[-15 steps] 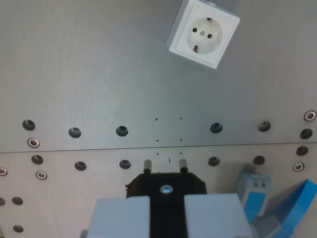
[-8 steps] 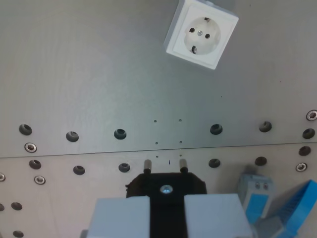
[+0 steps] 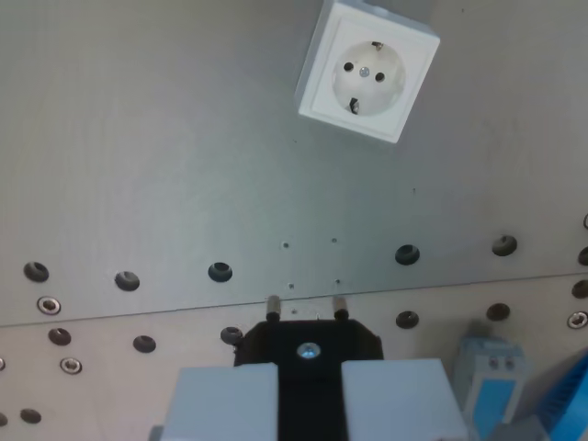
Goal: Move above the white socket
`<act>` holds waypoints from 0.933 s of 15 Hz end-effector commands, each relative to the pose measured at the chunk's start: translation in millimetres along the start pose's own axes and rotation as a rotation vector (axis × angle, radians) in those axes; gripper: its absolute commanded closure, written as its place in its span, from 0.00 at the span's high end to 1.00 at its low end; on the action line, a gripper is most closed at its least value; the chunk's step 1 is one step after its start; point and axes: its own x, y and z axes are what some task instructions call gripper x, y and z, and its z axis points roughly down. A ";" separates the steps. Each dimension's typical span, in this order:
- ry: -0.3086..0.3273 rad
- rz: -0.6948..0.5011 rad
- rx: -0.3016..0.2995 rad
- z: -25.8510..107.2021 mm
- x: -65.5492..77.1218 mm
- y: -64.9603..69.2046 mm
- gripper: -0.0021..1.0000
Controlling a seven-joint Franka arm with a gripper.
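Note:
The white socket (image 3: 367, 72) is a square wall outlet with a round face and two pin holes, lying tilted on the grey metal plate at the top of the wrist view, right of centre. My gripper (image 3: 309, 386) sits at the bottom centre, its two light grey fingers (image 3: 225, 400) shut on a black plug (image 3: 309, 344) whose two metal pins point up the view. The socket lies well ahead of the plug and slightly to the wrist view's right.
The grey metal plate (image 3: 165, 156) has a row of holes (image 3: 220, 271) and a seam across the lower part. A blue and grey part (image 3: 491, 377) lies at the bottom right, beside the gripper.
The whole scene has shifted: the socket sits a little lower and further left in the view, and the hole rows have slid down and tilted. The camera has moved; the plug stays held.

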 end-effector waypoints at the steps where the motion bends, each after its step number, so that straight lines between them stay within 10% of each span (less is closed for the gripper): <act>1: 0.090 0.112 0.017 15.5 -2.0 4.5 0.00; 14: 0.087 0.246 0.031 74.7 5.7 19.2 0.00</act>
